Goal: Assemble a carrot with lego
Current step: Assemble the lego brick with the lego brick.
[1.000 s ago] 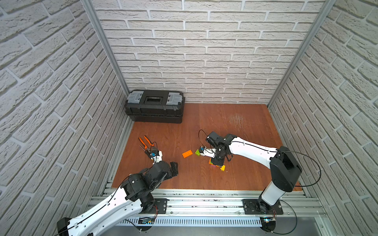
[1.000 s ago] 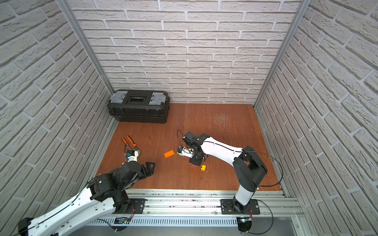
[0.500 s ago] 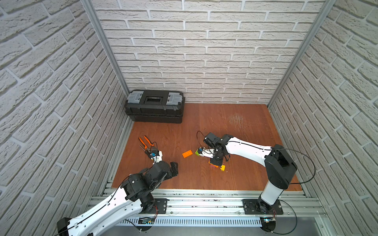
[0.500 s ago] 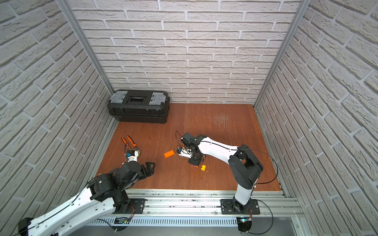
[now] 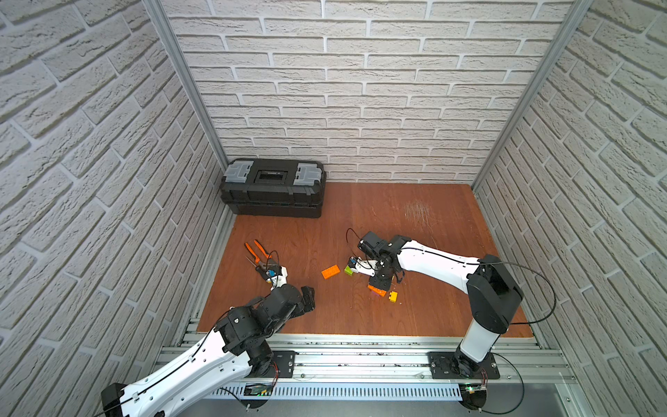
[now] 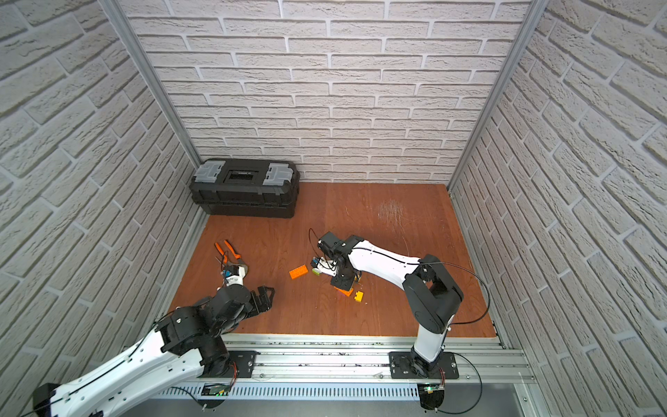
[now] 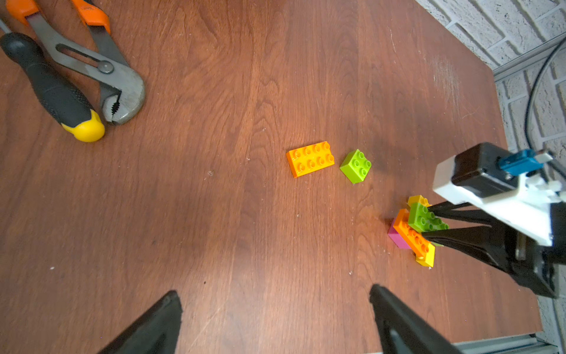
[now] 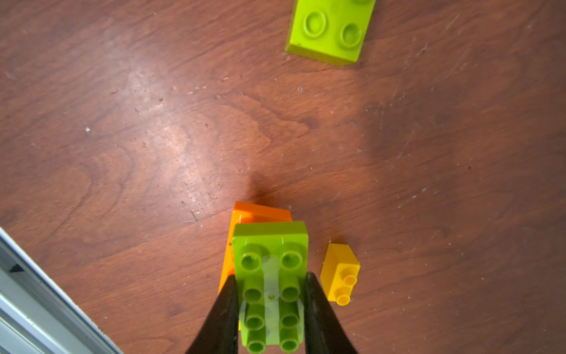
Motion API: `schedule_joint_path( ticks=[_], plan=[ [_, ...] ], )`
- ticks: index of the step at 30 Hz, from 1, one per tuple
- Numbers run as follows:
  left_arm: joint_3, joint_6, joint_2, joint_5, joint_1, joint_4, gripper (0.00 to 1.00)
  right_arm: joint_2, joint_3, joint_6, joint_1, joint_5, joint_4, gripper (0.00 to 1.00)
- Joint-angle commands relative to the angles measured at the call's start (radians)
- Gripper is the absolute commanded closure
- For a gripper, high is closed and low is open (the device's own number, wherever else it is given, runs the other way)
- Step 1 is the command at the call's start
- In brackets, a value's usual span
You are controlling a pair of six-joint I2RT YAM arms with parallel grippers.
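Note:
My right gripper (image 8: 270,277) is shut on the long lime green lego brick (image 8: 269,275), which it holds studs up. The green brick is just above an orange brick (image 8: 260,211) that sits on a pink one, forming the carrot clump (image 7: 404,233) with a yellow piece at its end; it shows in both top views (image 5: 377,289) (image 6: 344,290). A loose orange brick (image 7: 310,158) and a small lime green brick (image 7: 355,165) lie to the left of the clump. A small yellow brick (image 8: 340,272) lies beside it. My left gripper (image 7: 274,291) is open over bare wood near the front left.
A black toolbox (image 5: 273,187) stands at the back left against the wall. Orange-handled pliers (image 7: 92,58) and a black screwdriver (image 7: 52,89) lie at the left. Brick walls close three sides, and a metal rail (image 5: 361,346) runs along the front.
The right arm's elbow has swung slightly left while its gripper stayed on the green brick over the clump. The left arm has not moved.

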Motion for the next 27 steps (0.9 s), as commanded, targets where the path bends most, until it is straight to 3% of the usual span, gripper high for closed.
schedule_joint_path(
  ticks=[1,8,27],
  plan=[
    [-0.012,-0.001,0.004,0.0,-0.004,0.034,0.02,-0.027,0.018,0.084,0.007,-0.011,-0.002,0.98],
    [-0.016,-0.003,-0.005,0.002,-0.005,0.032,0.02,-0.023,0.032,0.198,0.022,0.03,-0.02,0.98],
    [-0.029,-0.009,-0.013,0.006,-0.004,0.042,0.02,-0.041,-0.033,0.28,0.047,0.052,0.008,0.98]
  ],
)
